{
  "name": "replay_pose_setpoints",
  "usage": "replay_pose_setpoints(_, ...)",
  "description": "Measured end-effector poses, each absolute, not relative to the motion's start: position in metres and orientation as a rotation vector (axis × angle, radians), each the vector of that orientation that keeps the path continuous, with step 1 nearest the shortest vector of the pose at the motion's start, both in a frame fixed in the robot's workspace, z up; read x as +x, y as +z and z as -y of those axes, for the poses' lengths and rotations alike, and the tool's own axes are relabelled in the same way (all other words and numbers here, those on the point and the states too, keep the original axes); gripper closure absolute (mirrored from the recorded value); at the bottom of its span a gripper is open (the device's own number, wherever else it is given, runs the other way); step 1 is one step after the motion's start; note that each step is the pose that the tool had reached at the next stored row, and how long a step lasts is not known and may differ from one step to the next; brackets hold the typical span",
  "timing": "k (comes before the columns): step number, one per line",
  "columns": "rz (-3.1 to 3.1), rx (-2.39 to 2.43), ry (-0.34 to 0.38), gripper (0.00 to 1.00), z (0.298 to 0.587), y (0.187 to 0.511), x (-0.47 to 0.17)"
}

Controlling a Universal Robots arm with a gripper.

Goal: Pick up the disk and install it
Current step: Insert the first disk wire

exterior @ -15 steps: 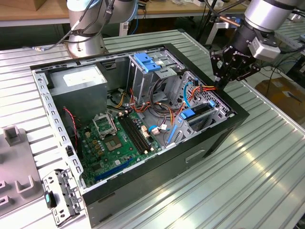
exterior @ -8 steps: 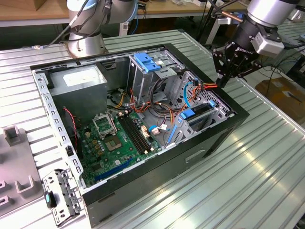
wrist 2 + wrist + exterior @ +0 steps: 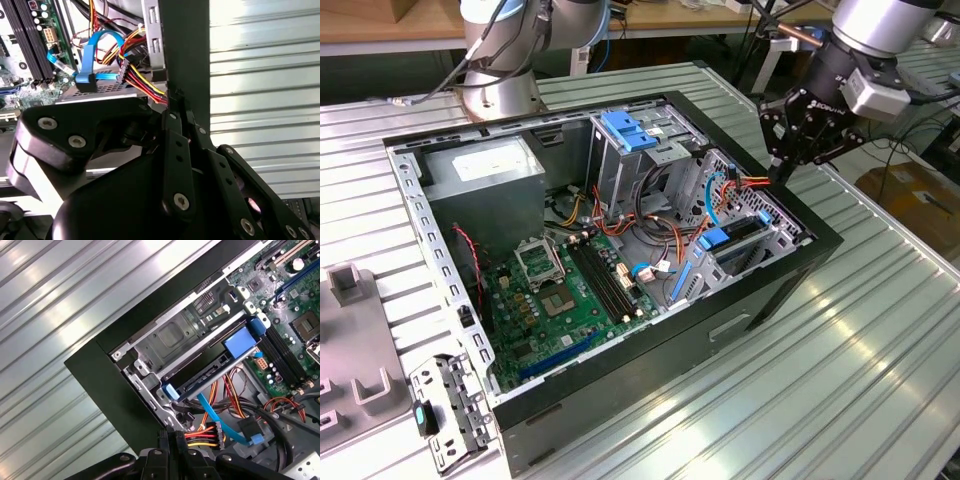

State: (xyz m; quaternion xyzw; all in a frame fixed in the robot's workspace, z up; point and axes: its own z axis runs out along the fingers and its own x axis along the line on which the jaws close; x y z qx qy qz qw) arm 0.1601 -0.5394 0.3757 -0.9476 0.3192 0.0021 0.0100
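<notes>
Ribbed table (image 3: 860,370) under the open case (image 3: 620,400). At the exterior view's right, the gripper (image 3: 776,172) has its fingers (image 3: 172,135) pressed together. First wrist view shows the disk (image 3: 202,376) in its bay.

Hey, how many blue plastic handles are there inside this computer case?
2. One handle tops the tall cage; the other is on the low bay toward the exterior view's right. Cables may hide more.

Tabletop (image 3: 880,330): ribbed bare metal, bright and glossy under the light. Computer case (image 3: 650,372) wall: matt black. Drive cage (image 3: 618,170): dull grey sheet metal, with a handle (image 3: 625,130) of smooth blue plastic. Motherboard (image 3: 560,300): green, faintly shiny. My pincer (image 3: 775,174): matt black links, bright metal screws.
</notes>
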Motion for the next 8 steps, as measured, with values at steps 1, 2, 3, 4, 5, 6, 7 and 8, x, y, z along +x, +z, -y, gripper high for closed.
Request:
replay_pose_setpoints(1, -0.999, -2.957, 0.006, 0.84, 0.5394, 0.3756, 0.1589)
replay_pose_setpoints(2, -1.032, -2.946, 0.006, 0.84, 0.5394, 0.3755, 0.1587)
replay_pose_setpoints(3, -1.061, -2.936, 0.006, 0.84, 0.5394, 0.3753, 0.1588)
replay_pose_setpoints(4, -1.083, -2.928, 0.005, 0.84, 0.5394, 0.3751, 0.1587)
replay_pose_setpoints(5, -1.112, -2.917, 0.005, 0.84, 0.5394, 0.375, 0.1587)
replay_pose_setpoints(6, -1.134, -2.908, 0.005, 0.84, 0.5394, 0.3749, 0.1587)
replay_pose_setpoints(7, -1.155, -2.9, 0.005, 0.84, 0.5394, 0.3747, 0.1587)
replay_pose_setpoints(8, -1.168, -2.895, 0.005, 0.84, 0.5394, 0.3746, 0.1585)
